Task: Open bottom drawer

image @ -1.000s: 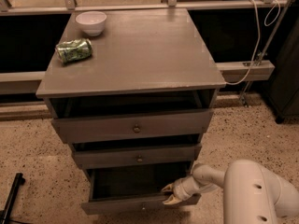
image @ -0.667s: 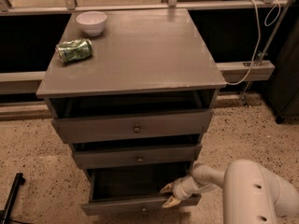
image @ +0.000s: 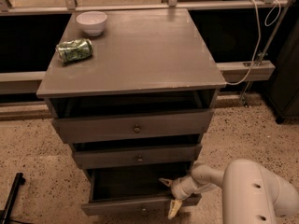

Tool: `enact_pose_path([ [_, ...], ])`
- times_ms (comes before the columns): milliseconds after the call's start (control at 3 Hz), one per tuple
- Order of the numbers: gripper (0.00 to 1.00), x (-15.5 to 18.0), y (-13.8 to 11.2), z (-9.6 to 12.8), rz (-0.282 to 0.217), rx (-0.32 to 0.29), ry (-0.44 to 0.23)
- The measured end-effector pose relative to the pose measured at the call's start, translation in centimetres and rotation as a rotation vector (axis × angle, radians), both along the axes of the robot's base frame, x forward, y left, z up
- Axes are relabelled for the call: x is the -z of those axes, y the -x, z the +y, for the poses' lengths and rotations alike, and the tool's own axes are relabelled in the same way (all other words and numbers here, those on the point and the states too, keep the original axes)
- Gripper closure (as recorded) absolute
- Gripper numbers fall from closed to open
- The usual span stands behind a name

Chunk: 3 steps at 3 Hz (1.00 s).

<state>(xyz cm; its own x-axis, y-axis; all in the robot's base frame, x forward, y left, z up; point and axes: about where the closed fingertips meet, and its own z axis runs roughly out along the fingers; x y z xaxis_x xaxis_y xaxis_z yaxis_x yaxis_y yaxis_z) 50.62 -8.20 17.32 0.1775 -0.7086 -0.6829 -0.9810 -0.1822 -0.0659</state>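
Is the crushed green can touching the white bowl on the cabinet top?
Apart: the camera view shows bare grey cabinet top between the crushed green can and the white bowl. The gripper is down at the open bottom drawer.

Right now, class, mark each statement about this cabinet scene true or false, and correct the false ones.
1. The bottom drawer is pulled out further than the two drawers above it. True.
2. The gripper is on the knob of the middle drawer. False: it is at the right end of the bottom drawer's front, fingers apart, one inside the drawer and one outside.
3. The white bowl sits on the cabinet top near its back left corner, behind the green can. True.
4. The green can stands upright. False: it lies on its side.
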Motion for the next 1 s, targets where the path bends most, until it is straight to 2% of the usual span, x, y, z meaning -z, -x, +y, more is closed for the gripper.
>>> enact_pose_path([
  [333,0.11,0.5,2.9,-1.0,0.065,-0.02,0.072],
  [667,0.33,0.8,5.9,-1.9,0.125,-0.029,0.12],
  [1000,0.56,0.3,7.8,-2.1,0.159,-0.064,0.117],
])
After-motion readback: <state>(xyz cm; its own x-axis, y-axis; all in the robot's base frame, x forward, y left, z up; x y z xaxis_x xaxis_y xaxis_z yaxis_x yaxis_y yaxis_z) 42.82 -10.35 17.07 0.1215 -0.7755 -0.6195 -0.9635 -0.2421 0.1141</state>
